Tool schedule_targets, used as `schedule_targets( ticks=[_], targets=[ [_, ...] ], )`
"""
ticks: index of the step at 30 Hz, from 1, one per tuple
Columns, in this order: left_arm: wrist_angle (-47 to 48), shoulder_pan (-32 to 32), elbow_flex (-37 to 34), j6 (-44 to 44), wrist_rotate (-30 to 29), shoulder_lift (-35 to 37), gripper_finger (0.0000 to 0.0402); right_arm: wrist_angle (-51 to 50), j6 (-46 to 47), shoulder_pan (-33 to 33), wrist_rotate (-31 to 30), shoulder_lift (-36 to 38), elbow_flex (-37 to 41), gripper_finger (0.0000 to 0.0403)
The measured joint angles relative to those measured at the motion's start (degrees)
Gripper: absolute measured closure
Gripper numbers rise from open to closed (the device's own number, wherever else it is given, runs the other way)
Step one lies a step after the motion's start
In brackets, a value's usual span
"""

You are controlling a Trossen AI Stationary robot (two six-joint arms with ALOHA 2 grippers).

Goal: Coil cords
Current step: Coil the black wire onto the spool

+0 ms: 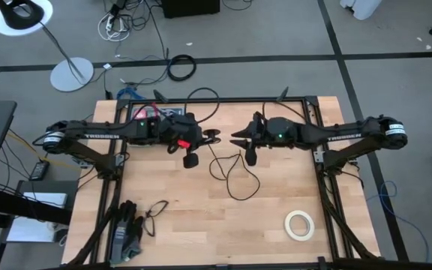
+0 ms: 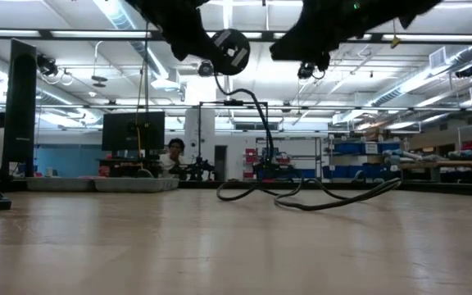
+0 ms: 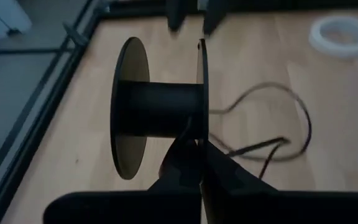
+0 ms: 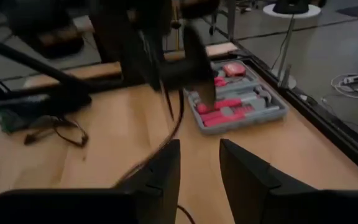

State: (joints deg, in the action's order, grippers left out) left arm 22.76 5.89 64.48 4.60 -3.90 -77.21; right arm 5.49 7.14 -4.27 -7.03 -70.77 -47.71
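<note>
My bench, light wood, carries the looped cord, a tape roll, gloves and a tool case.

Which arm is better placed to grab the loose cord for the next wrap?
Probably the right. Its gripper is open and empty, right above the cord looped on the table. The left gripper is occupied, shut on the spool, so it likely just holds.

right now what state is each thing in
left claw: shut on spool, held above table
spool: lifted, cord end running to it, core bare
cord: loose on table, uncoiled
right claw: open, empty, facing spool
tape roll: flat on table
</note>
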Motion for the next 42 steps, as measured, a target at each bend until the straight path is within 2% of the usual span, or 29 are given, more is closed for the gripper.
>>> schedule_targets(
  ticks=[4,9,15,23,42],
  targets=[
    [7.45,0.0,2.41,0.09,1.8,-0.04,0.0401,-3.74,0.77,-0.35,4.06,-0.49,-4.24,0.0295],
    [10.47,-0.02,2.9,-0.39,3.94,-0.07,0.0401,-5.92,3.36,-1.67,8.83,-1.73,-5.5,0.03],
    [9.67,-0.12,2.9,-1.66,7.37,-3.69,0.0401,-6.2,3.64,-1.85,10.07,-6.02,-5.56,0.0304],
    [8.65,-2.44,2.9,-0.56,7.71,-7.69,0.0401,-4.02,2.66,-1.85,10.71,-7.69,-5.56,0.0305],
    [1.0,-3.03,2.85,-0.44,7.63,-9.53,0.0401,3.86,0.29,-0.68,12.46,-12.98,-5.47,0.0306]
  ],
)
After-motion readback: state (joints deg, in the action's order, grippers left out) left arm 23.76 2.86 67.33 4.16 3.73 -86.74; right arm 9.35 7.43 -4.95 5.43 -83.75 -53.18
